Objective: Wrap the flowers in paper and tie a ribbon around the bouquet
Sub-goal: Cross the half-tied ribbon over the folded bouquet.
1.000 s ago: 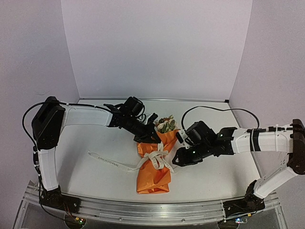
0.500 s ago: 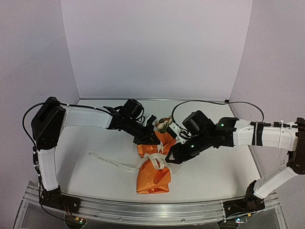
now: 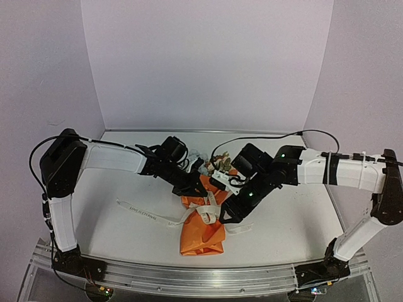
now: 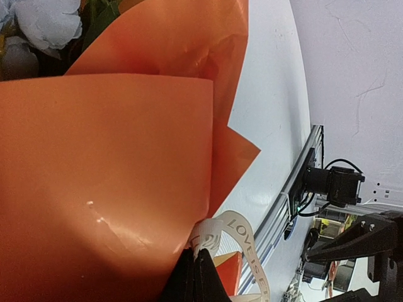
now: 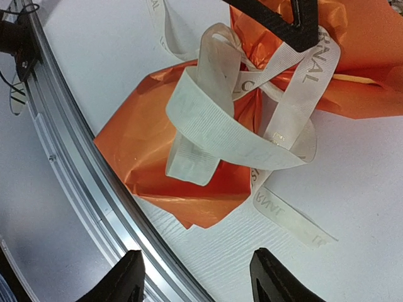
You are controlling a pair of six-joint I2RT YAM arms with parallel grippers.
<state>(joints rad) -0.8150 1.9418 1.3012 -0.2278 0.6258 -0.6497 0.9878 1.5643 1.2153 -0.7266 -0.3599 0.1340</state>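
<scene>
Orange paper (image 4: 126, 176) up front: one bouquet (image 3: 203, 238) lay on the table (image 3: 119, 189), its narrow end near the front rail (image 3: 189, 278). One ribbon (image 3: 148, 216) looped round its middle, with a tail trailing left. Two arms reached in from the sides. Over the loops hung the right gripper (image 3: 225, 215), jaws well apart, gripping nothing. Just beyond, the left gripper (image 3: 199, 189) angled down, pinched tight on a ribbon strand against the paper. Farthest back, the flowers (image 3: 220, 165) poked from the cone's wide end.

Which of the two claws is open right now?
The right claw: its fingers stand wide apart, empty, over the ribbon; the left claw is closed tight at the orange paper.
</scene>
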